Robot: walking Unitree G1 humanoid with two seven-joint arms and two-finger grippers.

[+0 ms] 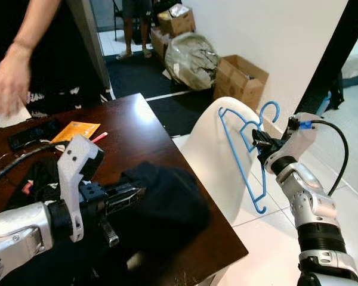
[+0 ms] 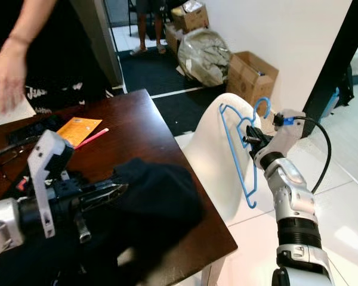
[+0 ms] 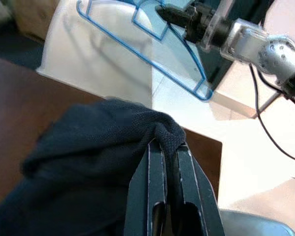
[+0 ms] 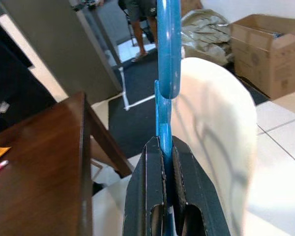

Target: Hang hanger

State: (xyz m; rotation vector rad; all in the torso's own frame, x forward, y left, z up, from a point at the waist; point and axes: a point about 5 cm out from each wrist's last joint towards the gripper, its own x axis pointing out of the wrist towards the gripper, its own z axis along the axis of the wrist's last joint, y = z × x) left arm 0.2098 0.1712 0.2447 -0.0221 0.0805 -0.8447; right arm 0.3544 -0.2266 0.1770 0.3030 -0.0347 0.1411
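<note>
A blue plastic hanger (image 1: 246, 156) hangs in the air beside the white chair (image 1: 212, 161), right of the table. My right gripper (image 1: 258, 143) is shut on the hanger near its hook, and the blue bar (image 4: 163, 123) runs between the black fingers (image 4: 143, 191). A dark garment (image 1: 167, 199) lies bunched on the brown table (image 1: 131, 134). My left gripper (image 1: 134, 193) is shut on a fold of that dark garment (image 3: 103, 152), pinched at the fingertips (image 3: 160, 157).
A person stands at the table's far left, a hand (image 1: 9, 80) over it. An orange packet (image 1: 76, 130), a pink pen (image 1: 99, 137) and a black remote (image 1: 33, 132) lie on the table. Cardboard boxes (image 1: 240, 77) and a grey bag (image 1: 191, 58) sit by the wall.
</note>
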